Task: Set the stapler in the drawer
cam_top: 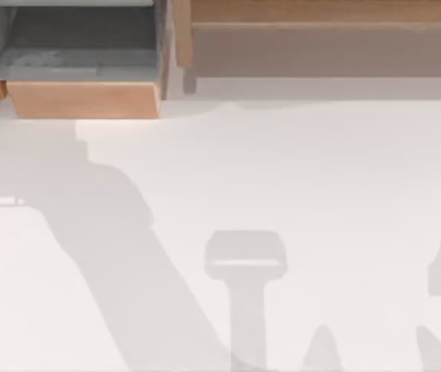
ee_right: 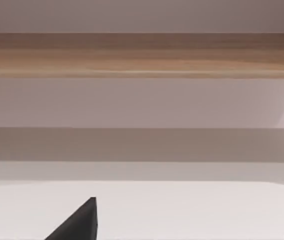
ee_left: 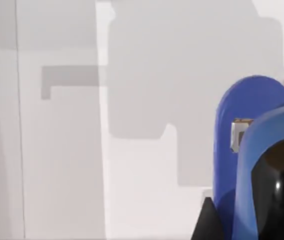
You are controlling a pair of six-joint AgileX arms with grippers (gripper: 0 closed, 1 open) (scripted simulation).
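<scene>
The blue stapler (ee_left: 246, 115), with its black top piece and a small metal plate near the rounded tip, hangs close in front of the left wrist camera, above the white table. My left gripper (ee_left: 231, 225) is shut on it, and one dark fingertip (ee_left: 207, 222) shows beside the blue body. The drawer (cam_top: 84, 99) stands pulled open at the table's far left, with a grey floor and walls and a light tan front panel. Nothing lies inside it. A dark part of my right gripper (ee_right: 79, 222) faces the wooden shelf from low over the table.
A long wooden shelf (cam_top: 321, 39) with a brown recess runs along the back right, next to the drawer, and also fills the far side in the right wrist view (ee_right: 142, 52). Arm shadows fall across the white table (cam_top: 282, 170).
</scene>
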